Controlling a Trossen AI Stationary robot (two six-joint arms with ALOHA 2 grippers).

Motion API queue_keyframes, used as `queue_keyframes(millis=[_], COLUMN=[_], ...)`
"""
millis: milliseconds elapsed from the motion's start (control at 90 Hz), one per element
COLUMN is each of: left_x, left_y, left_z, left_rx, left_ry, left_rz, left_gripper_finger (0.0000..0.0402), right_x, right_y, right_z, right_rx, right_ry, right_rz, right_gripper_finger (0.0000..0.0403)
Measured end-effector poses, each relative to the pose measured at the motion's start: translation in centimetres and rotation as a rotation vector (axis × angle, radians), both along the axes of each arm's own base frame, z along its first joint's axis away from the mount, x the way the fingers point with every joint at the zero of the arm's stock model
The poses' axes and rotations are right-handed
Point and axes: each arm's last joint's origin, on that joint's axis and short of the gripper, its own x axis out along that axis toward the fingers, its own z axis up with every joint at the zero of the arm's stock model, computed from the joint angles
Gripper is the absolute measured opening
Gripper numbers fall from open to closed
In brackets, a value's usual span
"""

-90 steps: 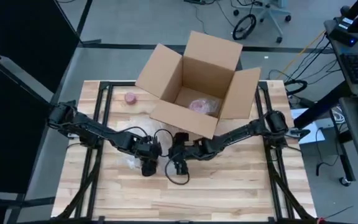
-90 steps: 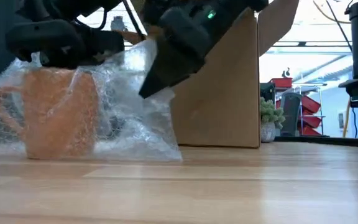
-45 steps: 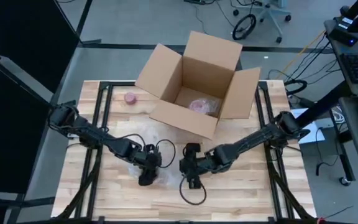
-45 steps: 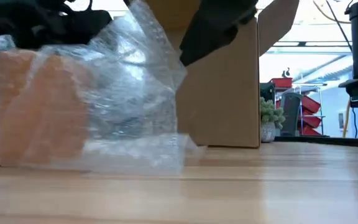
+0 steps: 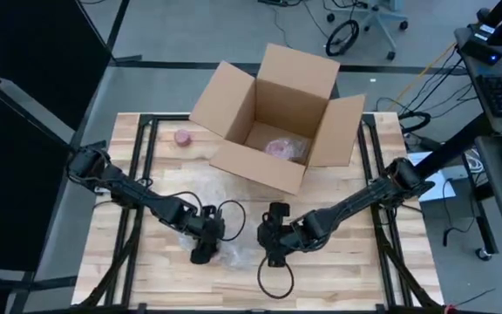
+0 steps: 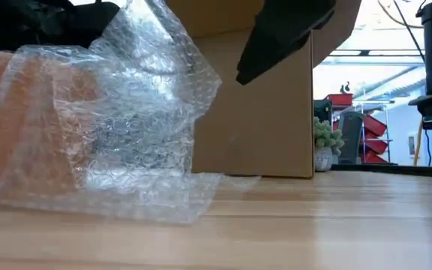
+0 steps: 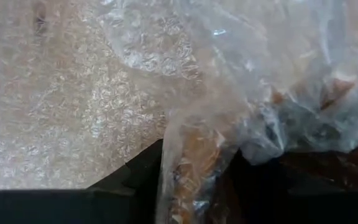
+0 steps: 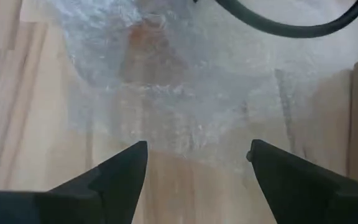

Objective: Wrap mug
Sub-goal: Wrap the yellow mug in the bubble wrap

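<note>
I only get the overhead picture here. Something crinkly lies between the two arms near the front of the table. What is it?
Observer: Bubble wrap. The low view shows an orange mug bundled inside it.
Operator: Is either claw holding it?
Observer: The left gripper is shut on a fold of the wrap, seen in its wrist view.
Operator: And the other claw?
Observer: The right gripper is open, its fingers spread above the wrap's edge with nothing between them.
Operator: Is the box touching the bundle?
Observer: I cannot tell; in the low view the cardboard box stands behind the wrap.
</note>
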Motion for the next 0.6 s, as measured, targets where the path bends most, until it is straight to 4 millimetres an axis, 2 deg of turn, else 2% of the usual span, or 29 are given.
queue_keyframes(millis=[344, 600], left_x=[0.09, 0.44], left_y=[0.26, 0.68], left_z=[-0.01, 0.43], left_rx=[-0.06, -0.061], left_ry=[0.032, 0.043], left_rz=[0.036, -0.006], left_gripper_finger=[0.0159, 0.0221], right_x=[-0.07, -0.07], right_y=[0.15, 0.18], right_z=[-0.05, -0.05], right_rx=[0.003, 0.015], right_ry=[0.003, 0.0], right_rz=[0.007, -0.004], right_gripper_finger=[0.027, 0.027])
